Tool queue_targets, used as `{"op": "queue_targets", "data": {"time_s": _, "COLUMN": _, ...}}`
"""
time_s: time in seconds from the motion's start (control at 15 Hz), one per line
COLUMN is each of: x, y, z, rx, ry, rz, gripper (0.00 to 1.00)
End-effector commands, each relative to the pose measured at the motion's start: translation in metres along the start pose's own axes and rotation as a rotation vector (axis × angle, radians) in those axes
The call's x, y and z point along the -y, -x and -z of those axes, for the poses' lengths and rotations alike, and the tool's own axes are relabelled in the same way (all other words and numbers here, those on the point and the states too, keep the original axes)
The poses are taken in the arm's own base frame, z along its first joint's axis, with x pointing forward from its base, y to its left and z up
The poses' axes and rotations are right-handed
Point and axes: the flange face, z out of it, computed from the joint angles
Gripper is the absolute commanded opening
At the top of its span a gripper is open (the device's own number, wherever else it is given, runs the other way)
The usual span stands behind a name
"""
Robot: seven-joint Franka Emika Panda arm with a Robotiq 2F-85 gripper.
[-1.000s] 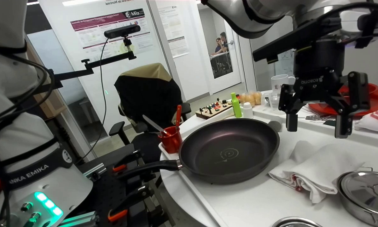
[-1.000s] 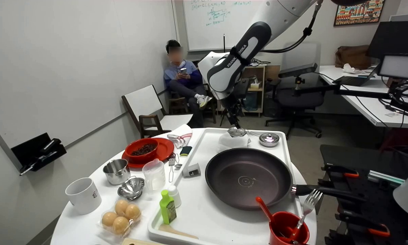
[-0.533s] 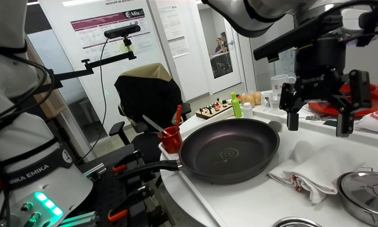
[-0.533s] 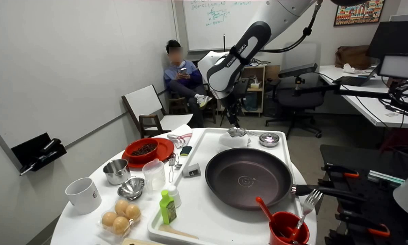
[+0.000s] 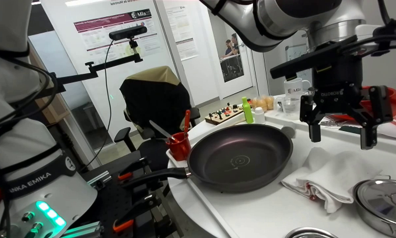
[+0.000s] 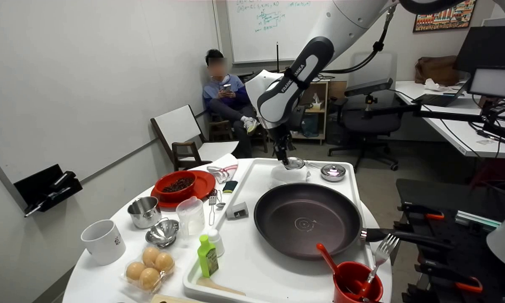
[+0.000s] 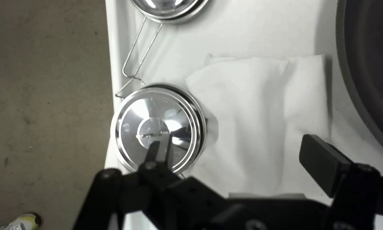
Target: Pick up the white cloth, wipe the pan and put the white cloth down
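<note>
Gripper (image 5: 342, 140): fingers wide apart, nil held, hanging above white cloth (image 5: 330, 178); prob. lined up for pick-up, gap set to straddle the folds. Cloth: on tray (image 5: 244, 211), betw. lidded steel pot (image 7: 153, 124) & pan (image 5: 240, 158), not touching fingers; likely put there for a short carry to the wiping. Pan: flat on tray, hdl. (image 5: 164, 174) out past rim, presum. so the inside is reachable. Red mug (image 5: 180, 147): beyond pan, utensils (image 5: 187, 123) stood in it, prob. to leave tray space free.
Qty.: gripper 1 (fingers 2); cloth on tray 1; lidded pots (image 7: 165, 8) 2; pan 1; red mug 1; wrapped eggs (image 6: 150, 277) 4.
</note>
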Motion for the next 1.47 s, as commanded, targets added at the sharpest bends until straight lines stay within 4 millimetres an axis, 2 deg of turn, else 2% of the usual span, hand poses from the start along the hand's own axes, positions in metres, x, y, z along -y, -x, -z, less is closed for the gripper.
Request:
{"op": "queue_targets", "data": {"time_s": 0.0, "x": 0.01, "y": -0.007, "z": -0.009, "rx": -0.049, "ry": -0.007, "rz": 0.016, "gripper": 1.0}}
{"op": "queue_targets", "data": {"time_s": 0.8, "x": 0.028, "y": -0.019, "z": -0.057, "rx": -0.003, "ry": -0.013, "rz": 0.064, "gripper": 1.0}}
{"op": "queue_targets", "data": {"time_s": 1.27, "x": 0.031, "y": -0.021, "z": -0.067, "rx": 0.006, "ry": -0.013, "rz": 0.073, "gripper": 0.99}}
{"op": "queue_targets", "data": {"time_s": 1.33, "x": 0.031, "y": -0.021, "z": -0.066, "rx": 0.006, "ry": -0.015, "rz": 0.072, "gripper": 0.9}}
{"op": "queue_targets", "data": {"time_s": 1.4, "x": 0.03, "y": -0.021, "z": -0.066, "rx": 0.006, "ry": -0.016, "rz": 0.068, "gripper": 0.75}}
